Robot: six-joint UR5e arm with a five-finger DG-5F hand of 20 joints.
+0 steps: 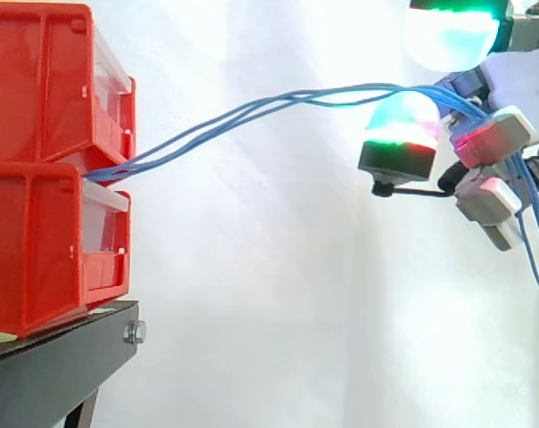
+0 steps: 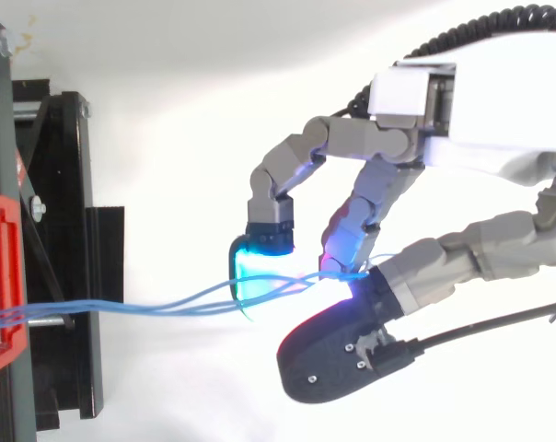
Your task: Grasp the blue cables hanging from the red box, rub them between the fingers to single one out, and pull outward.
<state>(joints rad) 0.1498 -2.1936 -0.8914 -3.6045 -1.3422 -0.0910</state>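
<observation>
At nine o'clock in the side view, blue cables [image 1: 252, 111] leave the seam between two stacked red boxes [image 1: 37, 89] on a black stand [image 1: 46, 366]. They climb toward two o'clock, where the hand [image 1: 493, 134] has its fingers curled around them, and loose ends drop toward five o'clock. From above, the cables run from nine o'clock into a pinch between glowing fingertips [image 2: 260, 267]. They look thin, light, limp and slick, so a hold at the pads, not the slack tails, seems wisest.
</observation>
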